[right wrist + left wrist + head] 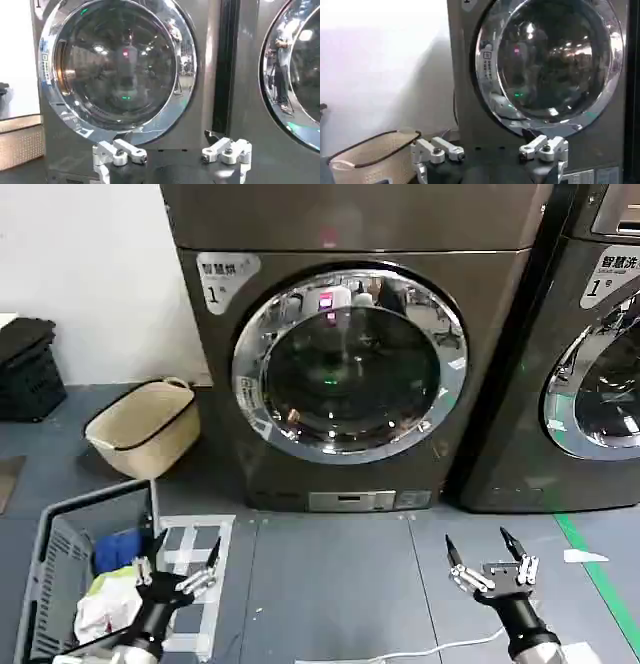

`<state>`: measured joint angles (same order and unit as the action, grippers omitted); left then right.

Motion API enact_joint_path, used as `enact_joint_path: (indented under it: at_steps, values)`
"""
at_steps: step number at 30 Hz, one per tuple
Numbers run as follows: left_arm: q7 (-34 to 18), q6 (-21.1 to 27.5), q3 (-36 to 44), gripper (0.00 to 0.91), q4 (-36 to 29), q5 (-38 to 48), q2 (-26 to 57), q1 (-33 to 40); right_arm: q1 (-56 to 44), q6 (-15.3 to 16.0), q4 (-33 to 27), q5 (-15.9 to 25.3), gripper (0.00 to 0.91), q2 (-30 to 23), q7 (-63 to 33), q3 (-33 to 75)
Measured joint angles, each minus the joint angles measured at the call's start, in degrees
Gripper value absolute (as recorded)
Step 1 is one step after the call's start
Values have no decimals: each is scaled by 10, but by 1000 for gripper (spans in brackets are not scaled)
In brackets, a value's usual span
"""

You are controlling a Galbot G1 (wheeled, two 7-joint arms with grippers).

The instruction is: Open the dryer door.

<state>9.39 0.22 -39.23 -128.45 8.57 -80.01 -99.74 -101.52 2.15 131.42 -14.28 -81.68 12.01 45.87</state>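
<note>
Head view: the grey-brown dryer [350,344] stands front and centre, its door [350,364] shut flush against the cabinet, wide chrome rim ringing dark tinted glass. The door sits at twelve o'clock from the robot, well apart from both arms. The left gripper [183,559] hangs low at about seven o'clock, fingers spread wide and holding nothing, above a grey crate [50,564] of mixed laundry. The right gripper [487,552] hovers at about five o'clock over the blue-grey floor [330,584], its fingers likewise parted and empty. A beige woven basket [143,427] rests on the floor at ten o'clock, just beside the dryer's lower corner. A second machine [590,364] with a similar chrome-rimmed door stands at two o'clock, a narrow gap from the dryer's side. From the left wrist, the splayed fingers [442,148] frame the door [550,60] ahead; from the right wrist, the open fingers [226,150] point at the same closed door [117,65].
</note>
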Motion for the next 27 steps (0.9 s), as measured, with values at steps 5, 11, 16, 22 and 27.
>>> enact_joint_path:
  at_steps: [5, 11, 16, 22, 27]
  values:
    - [0, 0, 0, 907, -2, -1, 0, -2, 4, 0, 0, -5, 907, 5, 1, 0]
    - [1, 0, 0, 907, -2, -1, 1, -3, 25, 3, -4, -18, 907, 32, 4, -8]
    - [1, 0, 0, 907, -3, -4, 1, -5, 48, 16, -7, -40, 907, 63, 3, -21]
    - [2, 1, 0, 907, -5, -5, 2, -7, 81, 33, -11, -67, 907, 114, -5, -39]
    - [2, 1, 0, 907, -5, -7, 2, -9, 113, 41, -20, -87, 907, 163, -18, -59]
